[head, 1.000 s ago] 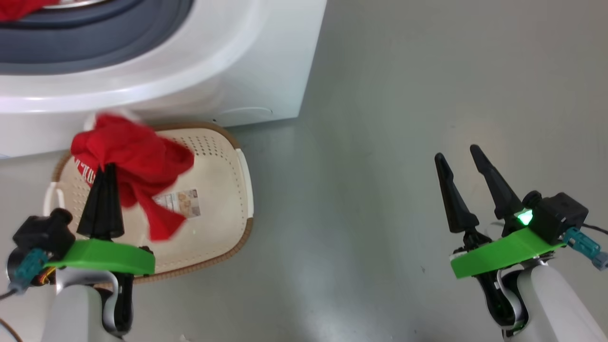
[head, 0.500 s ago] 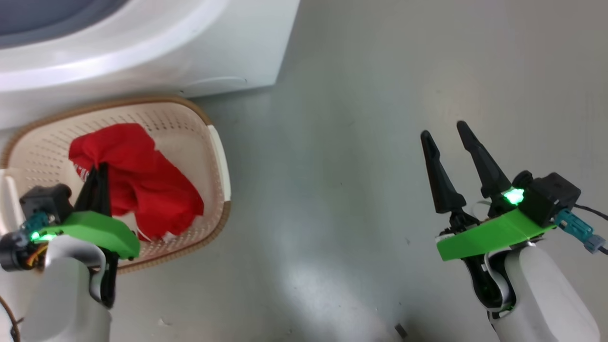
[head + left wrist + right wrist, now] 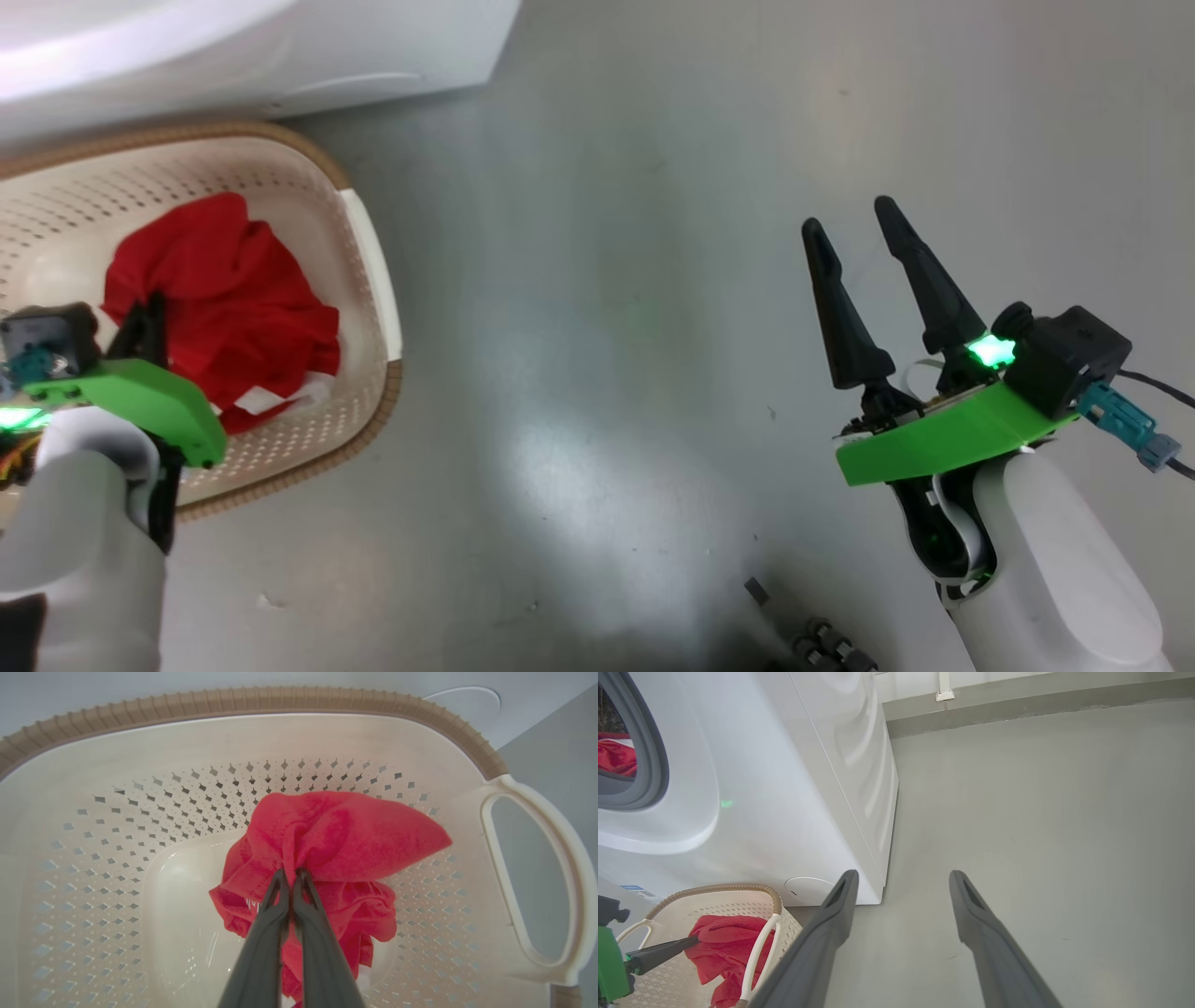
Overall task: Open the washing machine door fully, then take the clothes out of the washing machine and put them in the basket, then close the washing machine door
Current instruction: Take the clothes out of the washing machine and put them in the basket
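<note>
On grey floor (image 3: pixel 607 280), basket (image 3: pixel 372 271) holds clothes (image 3: pixel 224 308) (red)

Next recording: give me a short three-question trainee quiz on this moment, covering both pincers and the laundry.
1. True or false: the left pincer is shut on the clothes inside the basket.
2. The right pincer is: A) open, holding nothing, above the floor; B) shut on a basket handle; C) reaching into the drum.
3. Short answer: where else does red fabric show?
Key: 1 true; 2 A; 3 inside the washing machine, seen in the right wrist view.
</note>
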Robot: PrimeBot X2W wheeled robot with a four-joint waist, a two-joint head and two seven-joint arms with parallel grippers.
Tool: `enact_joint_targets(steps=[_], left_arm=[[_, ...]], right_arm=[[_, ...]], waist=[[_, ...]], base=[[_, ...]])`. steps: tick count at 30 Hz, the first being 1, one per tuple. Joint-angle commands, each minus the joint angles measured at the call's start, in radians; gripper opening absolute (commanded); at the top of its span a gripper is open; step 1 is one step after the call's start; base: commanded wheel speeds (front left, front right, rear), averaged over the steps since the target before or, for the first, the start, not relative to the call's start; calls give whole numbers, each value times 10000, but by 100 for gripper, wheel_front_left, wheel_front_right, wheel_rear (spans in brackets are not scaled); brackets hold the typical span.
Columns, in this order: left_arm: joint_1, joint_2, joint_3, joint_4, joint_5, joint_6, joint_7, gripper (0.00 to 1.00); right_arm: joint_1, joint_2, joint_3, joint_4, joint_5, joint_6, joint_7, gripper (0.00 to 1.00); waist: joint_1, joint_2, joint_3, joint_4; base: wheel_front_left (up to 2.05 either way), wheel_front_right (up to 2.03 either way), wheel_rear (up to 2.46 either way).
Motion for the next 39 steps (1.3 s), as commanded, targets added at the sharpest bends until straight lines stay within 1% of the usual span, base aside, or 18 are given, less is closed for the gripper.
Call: enact_joint_targets(steps=[1, 7, 15, 16, 19, 20, 21, 33, 35, 39], left_arm=[[16, 470, 126, 131, -48, -53, -53, 0], [-561, 675, -50, 913, -162, -54, 15, 0], [-832, 714, -204, 1169, -332, -54, 95, 0], [-841, 709, -214, 1188, -353, -54, 92, 5], [-834, 674, -236, 1226, -432, -54, 75, 44], [-829, 669, -224, 1234, -484, -54, 65, 89], [-820, 655, -227, 1242, -530, -54, 58, 100], [-528, 469, -328, 1193, -1181, -54, -39, 100], [-437, 407, -323, 938, -1313, -54, -46, 100], [21, 346, -288, -75, -1437, -54, -49, 100]], right_arm=[[81, 14, 255, -254, 110, 63, -65, 100], [-60, 54, 381, -351, 114, 63, -65, 100], [-104, 79, 410, -417, 46, 63, -65, 100], [-106, 81, 409, -420, 41, 63, -65, 100], [-102, 86, 406, -417, 32, 63, -65, 100], [-99, 87, 410, -414, 31, 63, -65, 100], [-98, 88, 413, -406, 28, 63, -65, 100], [-3, -60, 279, -324, -52, 63, -65, 100], [19, -105, 248, -296, -63, 63, -65, 100], [95, -223, 165, -251, -98, 63, -65, 100]], waist=[[0, 0, 292, -220], [0, 0, 633, -380], [0, 0, 741, -441], [0, 0, 731, -441], [0, 0, 667, -424], [0, 0, 645, -417], [0, 0, 617, -406], [0, 0, 127, -72], [0, 0, -20, 12], [0, 0, -431, 186]], base=[[0, 0, 0], [0, 0, 0], [0, 0, 0], [0, 0, 0], [0, 0, 0], [0, 0, 0], [0, 0, 0], [0, 0, 0], [0, 0, 0], [0, 0, 0]])
